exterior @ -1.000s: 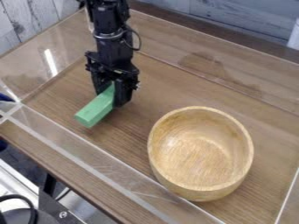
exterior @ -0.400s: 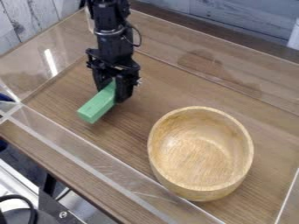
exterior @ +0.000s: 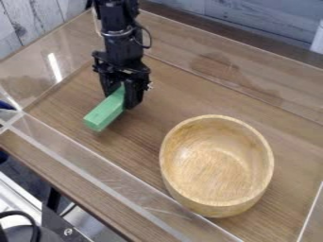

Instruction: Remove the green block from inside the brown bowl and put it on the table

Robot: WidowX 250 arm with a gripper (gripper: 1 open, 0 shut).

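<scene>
The green block (exterior: 104, 114) lies on the table (exterior: 214, 85) left of centre, its far end between the fingers of my gripper (exterior: 123, 98). The black gripper points straight down and is shut on that end of the block. The brown bowl (exterior: 217, 164) stands at the front right, well apart from the block, and nothing lies inside it.
Low clear acrylic walls (exterior: 89, 175) run along the front and left edges of the table. The arm's black body (exterior: 117, 28) rises toward the back left.
</scene>
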